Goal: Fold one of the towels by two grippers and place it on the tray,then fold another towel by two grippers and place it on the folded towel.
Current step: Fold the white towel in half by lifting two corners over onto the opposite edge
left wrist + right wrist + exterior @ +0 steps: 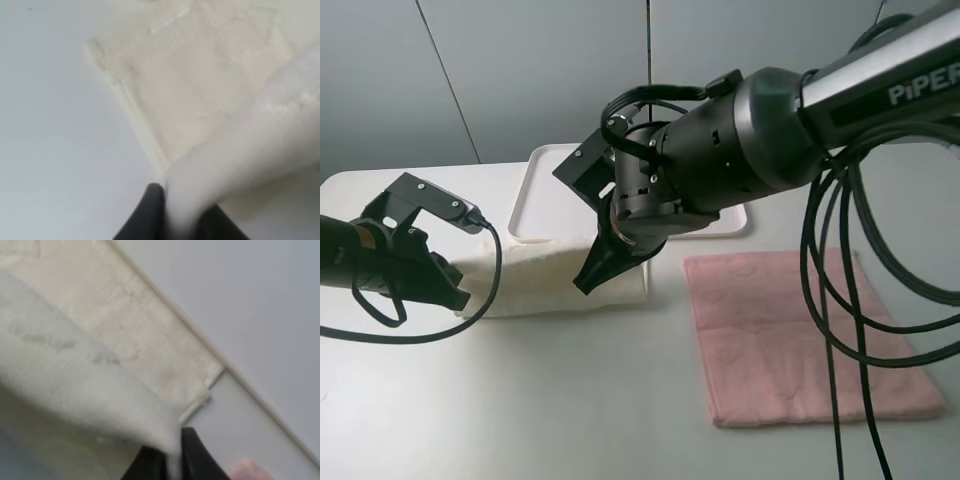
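A cream towel [535, 275] lies on the table just in front of the white tray [545, 195]. My left gripper [455, 297] is shut on the towel's left edge; the left wrist view shows cloth pinched between its dark fingers [152, 210] above the folded layer [185, 100]. My right gripper [592, 280] is shut on the towel's right part; the right wrist view shows cloth [75, 390] gripped between its fingers [195, 455]. A pink towel [800, 335] lies flat at the right.
Black cables [840, 300] hang from the right arm over the pink towel. The right arm's body hides part of the tray. A wall stands behind the table.
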`<state>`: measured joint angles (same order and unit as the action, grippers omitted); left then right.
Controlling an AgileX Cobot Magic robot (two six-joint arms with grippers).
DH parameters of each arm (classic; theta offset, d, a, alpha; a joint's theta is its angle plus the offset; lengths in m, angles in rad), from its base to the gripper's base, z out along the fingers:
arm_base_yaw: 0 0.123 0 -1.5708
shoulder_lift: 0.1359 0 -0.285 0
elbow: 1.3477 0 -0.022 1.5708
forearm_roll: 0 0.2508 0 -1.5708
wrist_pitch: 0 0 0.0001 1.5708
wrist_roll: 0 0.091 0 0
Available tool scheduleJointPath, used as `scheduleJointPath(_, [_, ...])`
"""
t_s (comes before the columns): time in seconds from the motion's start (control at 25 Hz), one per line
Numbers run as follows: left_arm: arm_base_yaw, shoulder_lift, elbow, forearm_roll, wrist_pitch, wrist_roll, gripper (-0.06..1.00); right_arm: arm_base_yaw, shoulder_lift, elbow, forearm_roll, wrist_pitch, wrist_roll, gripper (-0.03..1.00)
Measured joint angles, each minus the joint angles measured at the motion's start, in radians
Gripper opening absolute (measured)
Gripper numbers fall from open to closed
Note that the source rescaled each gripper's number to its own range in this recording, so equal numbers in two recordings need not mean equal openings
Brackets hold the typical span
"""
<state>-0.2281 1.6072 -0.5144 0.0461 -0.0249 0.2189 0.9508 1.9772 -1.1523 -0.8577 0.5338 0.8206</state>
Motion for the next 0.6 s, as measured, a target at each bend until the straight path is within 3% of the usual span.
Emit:
scheduleJointPath(0.2, [0.007, 0.000, 0.000, 0.000, -0.040, -0.002, 0.51, -0.004, 0.038, 0.000, -0.098, 0.006, 0.115, 0.05])
scheduleJointPath(0.28, [0.007, 0.000, 0.000, -0.002, -0.071, -0.004, 0.63, -0.012, 0.038, 0.000, -0.170, 0.006, 0.201, 0.20])
scheduleJointPath(0.4, [0.007, 0.000, 0.000, -0.039, -0.120, -0.004, 0.76, -0.035, 0.038, 0.000, -0.226, 0.006, 0.313, 0.53])
scheduleJointPath(0.52, [0.007, 0.000, 0.000, -0.065, -0.143, -0.004, 0.78, -0.050, 0.038, 0.000, -0.226, 0.008, 0.342, 0.84])
scheduleJointPath(0.6, [0.010, 0.000, -0.002, -0.097, -0.137, -0.004, 0.79, -0.051, 0.038, 0.000, -0.193, 0.007, 0.333, 0.95])
